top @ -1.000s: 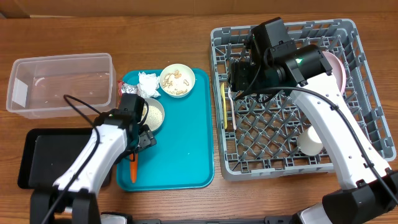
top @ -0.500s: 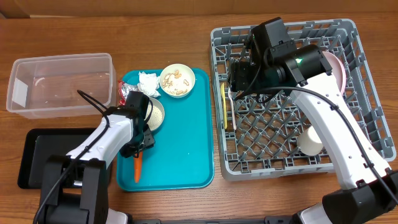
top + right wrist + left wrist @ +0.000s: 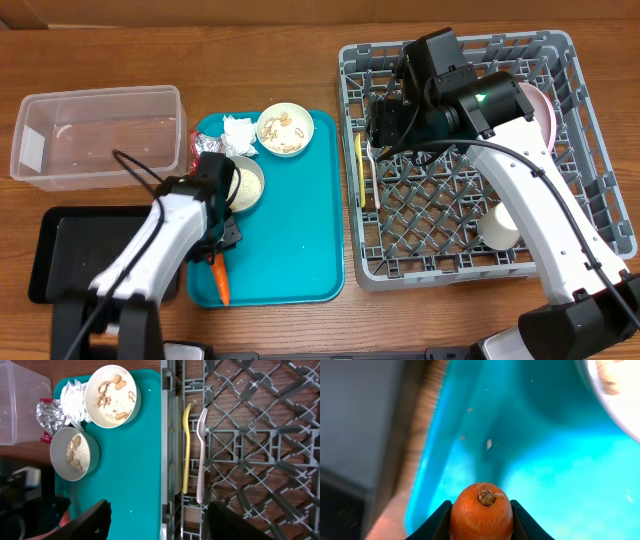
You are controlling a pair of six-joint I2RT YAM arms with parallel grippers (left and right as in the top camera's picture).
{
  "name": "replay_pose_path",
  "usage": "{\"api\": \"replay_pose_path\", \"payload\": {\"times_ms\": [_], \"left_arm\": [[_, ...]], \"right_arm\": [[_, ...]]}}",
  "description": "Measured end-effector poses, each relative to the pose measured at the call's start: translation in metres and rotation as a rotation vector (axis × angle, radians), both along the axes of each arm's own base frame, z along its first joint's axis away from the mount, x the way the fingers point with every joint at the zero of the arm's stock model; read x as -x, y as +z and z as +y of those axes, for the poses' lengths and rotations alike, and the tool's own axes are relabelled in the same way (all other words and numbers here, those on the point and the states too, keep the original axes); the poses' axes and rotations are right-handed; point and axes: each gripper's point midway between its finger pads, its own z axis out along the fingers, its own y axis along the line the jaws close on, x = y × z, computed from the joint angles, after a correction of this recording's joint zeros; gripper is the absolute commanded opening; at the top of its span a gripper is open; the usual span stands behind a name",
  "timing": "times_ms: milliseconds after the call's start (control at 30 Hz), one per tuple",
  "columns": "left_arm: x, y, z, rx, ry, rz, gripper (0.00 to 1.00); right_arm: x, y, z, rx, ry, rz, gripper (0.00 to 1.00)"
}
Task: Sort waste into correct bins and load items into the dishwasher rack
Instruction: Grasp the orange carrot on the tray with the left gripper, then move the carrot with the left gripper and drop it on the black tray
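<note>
My left gripper (image 3: 216, 256) is shut on the small orange carrot (image 3: 219, 281), holding it over the teal tray's front-left corner. In the left wrist view the carrot (image 3: 481, 510) shows stem end on, with a black finger pressed to each side of it. A crumpled napkin (image 3: 238, 134) and a foil wrapper (image 3: 206, 146) lie at the tray's back left, beside two bowls (image 3: 285, 129) (image 3: 246, 184) that hold crumbs. My right gripper (image 3: 160, 525) hangs open over the grey rack's (image 3: 455, 270) left edge. Inside the rack lie a yellow utensil (image 3: 185, 450) and a pink fork (image 3: 201, 455).
The clear tub (image 3: 100, 135) stands at the back left, with the black tray (image 3: 60, 255) in front of it, just left of the teal tray (image 3: 290, 230). In the rack, a pink plate (image 3: 541, 106) stands at the back right and a white cup (image 3: 497, 226) at the front.
The left gripper has closed on the carrot and shifted a little with it over the teal tray's front-left corner. The right arm has not moved.
</note>
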Motion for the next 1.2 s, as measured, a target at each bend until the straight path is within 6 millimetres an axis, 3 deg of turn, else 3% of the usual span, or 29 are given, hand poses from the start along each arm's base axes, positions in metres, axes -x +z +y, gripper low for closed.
{"api": "replay_pose_path", "payload": {"times_ms": [167,333,600,800,1100,1133,1200], "left_arm": [[-0.003,0.038,0.015,-0.014,0.051,-0.129,0.23],[0.006,0.058,0.048,-0.075,0.21,-0.194,0.27],[0.01,0.062,0.102,-0.129,0.487,-0.251,0.24],[0.024,0.06,0.139,-0.159,0.677,-0.258,0.26],[0.04,0.052,0.171,-0.221,0.822,-0.226,0.28],[0.039,0.05,0.173,-0.227,0.835,-0.225,0.29],[0.04,0.046,0.177,-0.235,0.859,-0.219,0.45]], "right_arm": [[0.002,-0.001,-0.001,0.004,0.0,0.008,0.65],[0.003,-0.001,-0.001,0.005,0.0,0.013,0.65],[0.007,-0.004,-0.003,0.013,-0.002,0.032,0.65],[0.01,-0.005,-0.005,0.019,-0.002,0.047,0.65],[0.012,-0.006,-0.006,0.023,-0.003,0.057,0.65],[0.013,-0.006,-0.006,0.024,-0.003,0.06,0.66],[0.013,-0.006,-0.006,0.025,-0.002,0.061,0.65]]}}
